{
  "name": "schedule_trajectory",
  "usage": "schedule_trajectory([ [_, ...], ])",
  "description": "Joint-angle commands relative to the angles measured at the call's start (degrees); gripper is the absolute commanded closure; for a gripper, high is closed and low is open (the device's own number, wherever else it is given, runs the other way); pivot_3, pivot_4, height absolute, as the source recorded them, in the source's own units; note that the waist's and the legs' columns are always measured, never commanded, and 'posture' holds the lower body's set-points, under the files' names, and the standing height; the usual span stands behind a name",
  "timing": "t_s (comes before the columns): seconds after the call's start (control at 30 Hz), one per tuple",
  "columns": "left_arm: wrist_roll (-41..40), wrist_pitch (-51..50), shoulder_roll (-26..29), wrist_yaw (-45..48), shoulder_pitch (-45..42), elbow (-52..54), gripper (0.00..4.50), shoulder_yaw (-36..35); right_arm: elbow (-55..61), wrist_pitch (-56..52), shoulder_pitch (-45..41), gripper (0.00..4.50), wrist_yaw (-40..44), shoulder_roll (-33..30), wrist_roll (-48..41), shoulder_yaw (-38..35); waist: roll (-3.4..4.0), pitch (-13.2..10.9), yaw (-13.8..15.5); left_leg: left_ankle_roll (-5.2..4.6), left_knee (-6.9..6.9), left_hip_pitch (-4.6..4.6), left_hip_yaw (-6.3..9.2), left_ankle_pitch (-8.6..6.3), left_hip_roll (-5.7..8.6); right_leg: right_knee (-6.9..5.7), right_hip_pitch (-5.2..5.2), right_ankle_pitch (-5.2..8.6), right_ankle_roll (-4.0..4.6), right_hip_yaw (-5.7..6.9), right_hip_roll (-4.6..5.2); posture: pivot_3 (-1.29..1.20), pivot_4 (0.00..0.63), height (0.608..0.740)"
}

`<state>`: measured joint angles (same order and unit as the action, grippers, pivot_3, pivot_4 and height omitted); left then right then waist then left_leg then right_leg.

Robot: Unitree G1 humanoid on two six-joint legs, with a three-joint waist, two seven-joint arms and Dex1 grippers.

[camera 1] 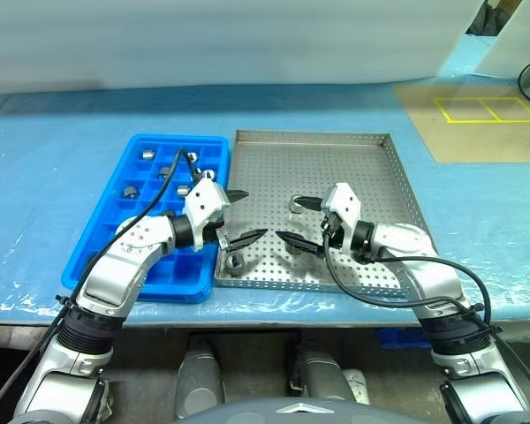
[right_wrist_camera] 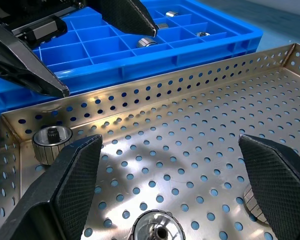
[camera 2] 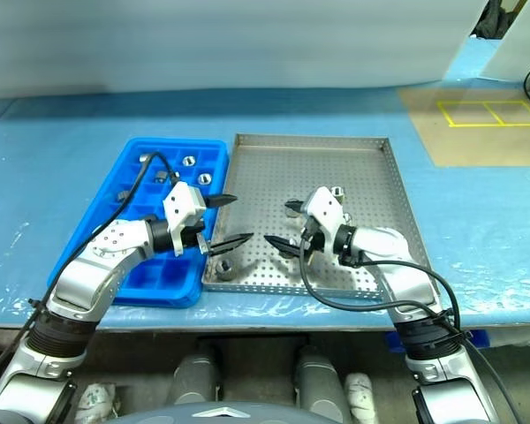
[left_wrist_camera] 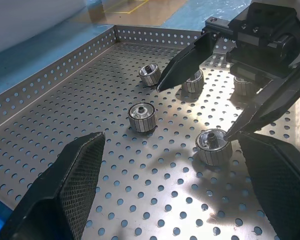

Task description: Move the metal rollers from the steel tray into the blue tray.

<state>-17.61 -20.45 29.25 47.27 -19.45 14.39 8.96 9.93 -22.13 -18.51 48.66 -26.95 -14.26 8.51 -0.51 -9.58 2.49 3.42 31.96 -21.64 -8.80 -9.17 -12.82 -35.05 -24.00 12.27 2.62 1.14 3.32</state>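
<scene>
Metal rollers [camera 1: 235, 262] sit lower-centre in steel tray [camera 1: 371, 141], mostly nearest right gripper; left gripper [camera 1: 239, 215] alongside, both wide open, empty.

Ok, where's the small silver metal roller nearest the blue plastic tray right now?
In the left eye view, that small silver metal roller sits in the perforated steel tray's near-left corner, beside the blue plastic tray, just below the open left end effector.

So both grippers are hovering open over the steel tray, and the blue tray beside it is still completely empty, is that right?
Not quite. The blue tray already holds several metal rollers in its far compartments, as the left eye view shows. The rest stands: the left gripper and the right gripper both hang open over the steel tray.
</scene>
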Motion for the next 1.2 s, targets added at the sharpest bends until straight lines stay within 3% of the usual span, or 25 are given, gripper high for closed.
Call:
schedule_trajectory([
  [0.03, -0.1, 0.4, 0.3, 0.1, 0.0, 2.4, 0.00, -0.6, 1.0, 1.1, -0.5, 0.03, 0.4, -0.6, -0.2, -0.3, 0.00, 0.0, 0.0, 0.00, 0.00, 0.00, 0.00, 0.00, 0.00, 0.00, 0.00, 0.00, 0.00, 0.00, 0.00, -0.07, 0.150, 0.740],
  [0.43, -0.7, -1.4, 1.6, 1.6, -0.9, 2.5, 0.00, -0.5, 1.2, 0.3, -0.3, 0.03, 0.2, -1.0, 0.0, -0.4, 0.00, 0.0, 0.0, 0.00, 0.00, 0.00, 0.00, 0.00, 0.00, 0.00, 0.00, 0.00, 0.00, 0.00, 0.00, -0.08, 0.150, 0.740],
  [0.87, -3.2, -17.5, 11.5, 9.2, -5.1, 7.7, 0.00, 3.0, 0.6, 0.8, 0.2, 0.03, -0.2, -0.8, 0.7, -0.1, 0.05, 0.0, 0.0, 0.03, 0.00, 0.00, 0.00, 0.02, 0.01, -0.01, 0.00, 0.00, 0.00, 0.00, 0.01, -0.09, 0.150, 0.740],
  [1.2, 2.3, -17.4, 17.9, 14.3, -8.4, 6.4, 0.00, 9.6, 0.2, 1.5, 1.0, 0.03, -0.5, -0.6, 1.8, 0.3, 0.10, 0.0, -0.1, 0.05, 0.00, 0.00, 0.00, 0.03, 0.00, -0.01, 0.00, 0.00, 0.00, 0.00, 0.00, -0.11, 0.150, 0.740],
])
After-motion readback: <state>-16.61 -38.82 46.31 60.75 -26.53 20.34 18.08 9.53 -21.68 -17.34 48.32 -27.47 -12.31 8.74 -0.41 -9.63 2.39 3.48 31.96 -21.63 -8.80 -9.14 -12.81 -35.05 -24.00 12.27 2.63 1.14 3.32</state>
